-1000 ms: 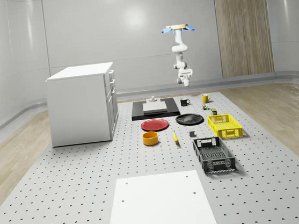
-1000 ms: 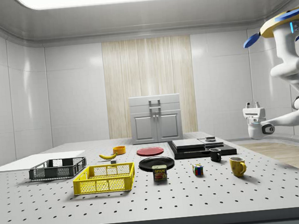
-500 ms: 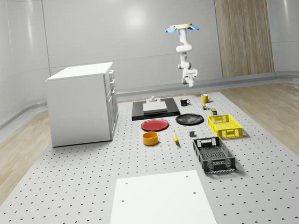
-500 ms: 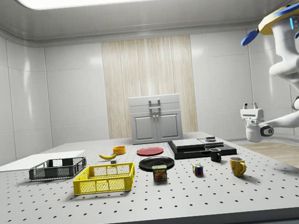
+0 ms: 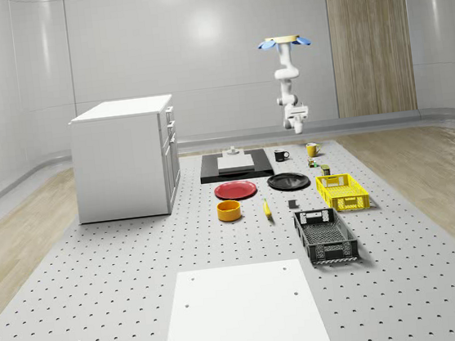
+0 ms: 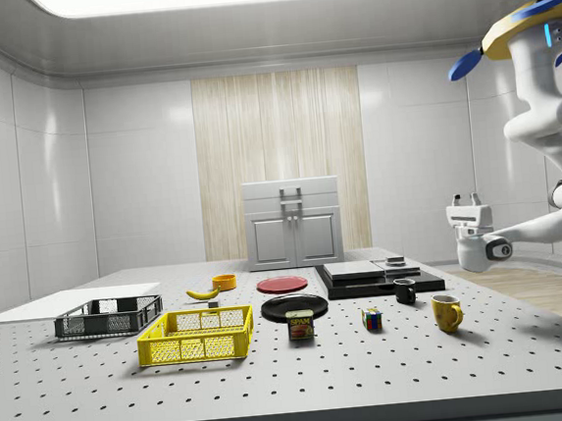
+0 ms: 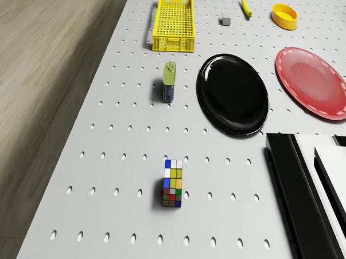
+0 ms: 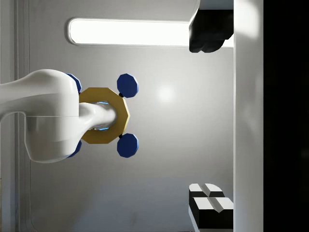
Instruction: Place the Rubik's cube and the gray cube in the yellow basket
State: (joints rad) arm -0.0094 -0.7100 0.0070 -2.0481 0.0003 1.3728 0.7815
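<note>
Well below hand (image 6: pixel 467 201), Rubik's cube (image 6: pixel 372 320).

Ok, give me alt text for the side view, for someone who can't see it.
A drone hovers high at the side view's right edge, its white arm bent down so the hand points up, above the table. On the table sit a Rubik's cube, a yellow mug, a Spam can and a yellow basket.

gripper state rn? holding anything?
Gripper: open, holding nothing, fingers pointing up, high above the table near the yellow mug; drone hovers.
</note>
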